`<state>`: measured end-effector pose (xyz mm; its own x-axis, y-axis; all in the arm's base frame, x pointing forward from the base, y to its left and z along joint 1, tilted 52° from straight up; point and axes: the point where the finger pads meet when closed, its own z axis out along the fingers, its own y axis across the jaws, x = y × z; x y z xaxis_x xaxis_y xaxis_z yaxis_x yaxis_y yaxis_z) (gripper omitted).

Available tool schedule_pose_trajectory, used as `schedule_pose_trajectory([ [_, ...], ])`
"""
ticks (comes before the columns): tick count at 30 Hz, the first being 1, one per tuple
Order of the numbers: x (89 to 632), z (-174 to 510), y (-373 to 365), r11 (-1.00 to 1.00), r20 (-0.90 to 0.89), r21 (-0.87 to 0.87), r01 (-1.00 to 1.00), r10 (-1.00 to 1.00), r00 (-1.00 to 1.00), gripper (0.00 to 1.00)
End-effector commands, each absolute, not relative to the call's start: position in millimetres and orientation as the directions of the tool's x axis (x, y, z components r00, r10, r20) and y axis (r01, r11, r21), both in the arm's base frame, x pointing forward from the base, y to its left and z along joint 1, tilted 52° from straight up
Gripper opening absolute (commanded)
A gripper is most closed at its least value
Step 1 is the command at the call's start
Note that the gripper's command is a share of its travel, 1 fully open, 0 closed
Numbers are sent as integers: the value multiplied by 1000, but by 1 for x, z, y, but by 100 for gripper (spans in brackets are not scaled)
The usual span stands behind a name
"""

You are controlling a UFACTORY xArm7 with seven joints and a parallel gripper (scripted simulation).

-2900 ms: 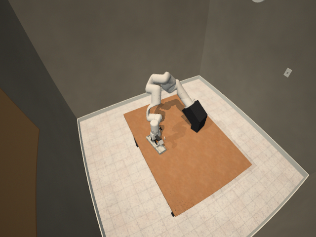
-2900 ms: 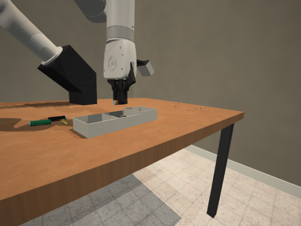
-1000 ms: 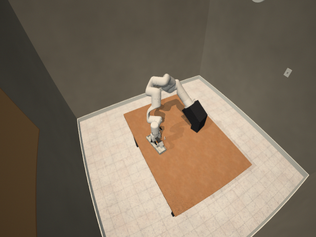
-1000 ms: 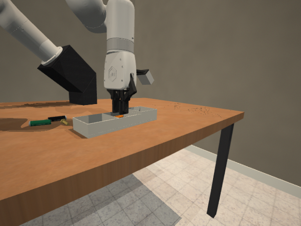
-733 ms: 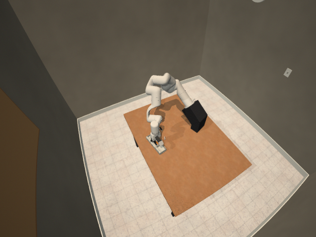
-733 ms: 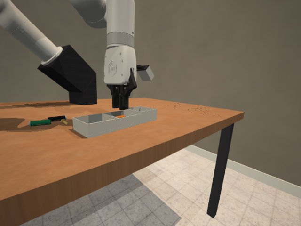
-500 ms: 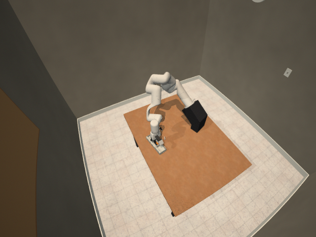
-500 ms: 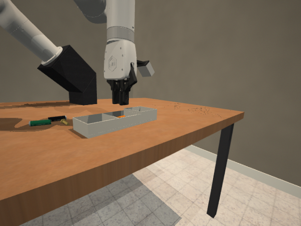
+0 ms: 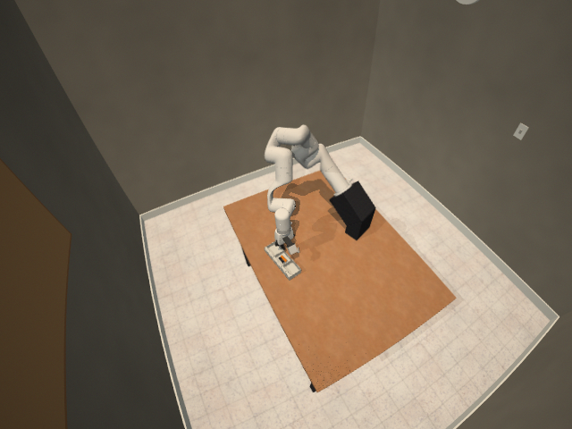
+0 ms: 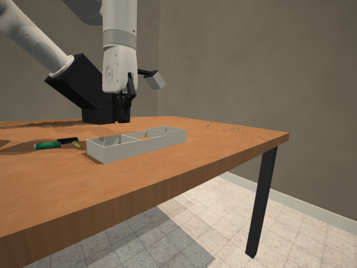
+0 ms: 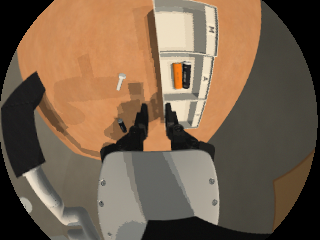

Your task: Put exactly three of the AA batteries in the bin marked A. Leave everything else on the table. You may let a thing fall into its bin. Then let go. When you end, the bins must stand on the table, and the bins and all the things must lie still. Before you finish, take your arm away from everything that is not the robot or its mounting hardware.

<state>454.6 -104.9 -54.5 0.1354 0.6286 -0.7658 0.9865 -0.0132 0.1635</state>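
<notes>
Batteries (image 11: 182, 75): wrist shows orange, black in A | exterior: orange only | fingers (image 9: 280, 245) (image 10: 121, 121) narrow, nothing held

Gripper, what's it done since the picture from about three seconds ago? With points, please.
The gripper (image 9: 281, 246) (image 10: 121, 121) (image 11: 156, 110) dipped to bin A (image 9: 277, 262) (image 10: 149, 146) (image 11: 205, 75), let go of the battery it held, and rose again, open. The orange battery (image 9: 283, 258) (image 10: 143, 138) (image 11: 177, 76) now lies in there. The green battery (image 10: 47, 145) and the bins stayed put.
</notes>
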Motion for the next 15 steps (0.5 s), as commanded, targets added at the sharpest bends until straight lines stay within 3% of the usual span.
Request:
schedule_pose_trajectory([
  [1,429,-36,-114,0,-761,180,984,633,139,28],
  [15,340,13,-157,0,-762,179,984,632,139,28],
])
